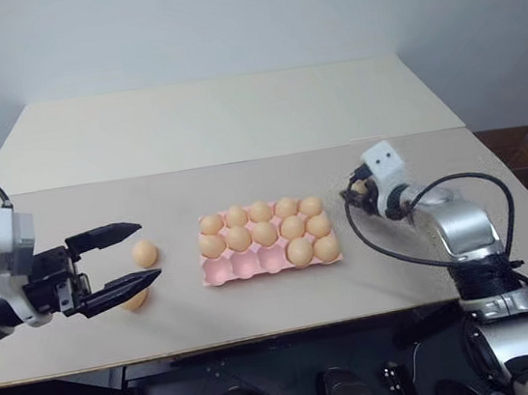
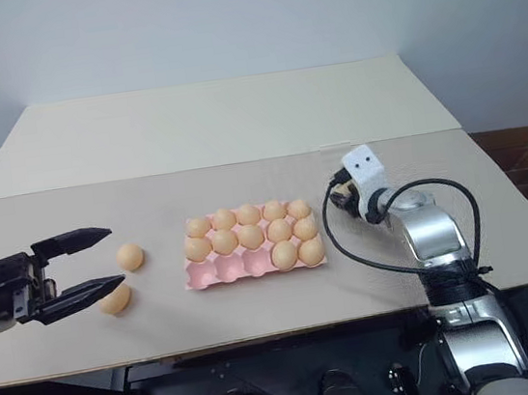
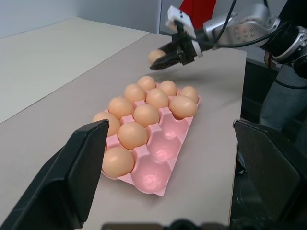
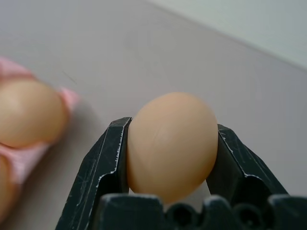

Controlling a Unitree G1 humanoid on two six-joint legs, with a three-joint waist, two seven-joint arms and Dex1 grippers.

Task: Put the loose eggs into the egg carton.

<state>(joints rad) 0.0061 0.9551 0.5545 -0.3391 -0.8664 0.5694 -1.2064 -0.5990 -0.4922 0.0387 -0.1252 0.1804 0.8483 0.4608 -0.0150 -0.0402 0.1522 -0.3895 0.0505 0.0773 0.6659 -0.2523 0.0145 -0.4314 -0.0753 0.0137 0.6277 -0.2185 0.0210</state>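
Right gripper (image 4: 168, 158) is seen closed on one of the loose eggs, the held egg (image 4: 170, 143) being pinched across its broad middle between the two black fingers (image 4: 103, 167), with shell bulging clear above them. In the head views the right gripper is held off the counter (image 1: 260, 315) near its right edge, just beyond the right end of the egg carton (image 1: 253, 265). Left gripper (image 1: 117, 265) is observed with jaws spread wide and nothing between them, near the left edge of the counter.

The egg carton lies flat about the middle of the counter, toward its front edge. Twelve cups are filled; the three cups at the left end of the front row are vacant. Two loose eggs remain on the counter near its left edge: the farther egg (image 1: 145, 252) lies clear beside the left gripper, and the nearer egg (image 1: 135, 299) is partly hidden behind the lower finger.

Handling is judged as follows. The eggs are light, rigid, smooth and brittle; excess closing force is expected to crack the shell, and too little to let it slide. A hold across the widest girth, as presently taken, is considered soundest. Release is best made low over a vacant cup. The carton is judged light and liable to shift if struck.
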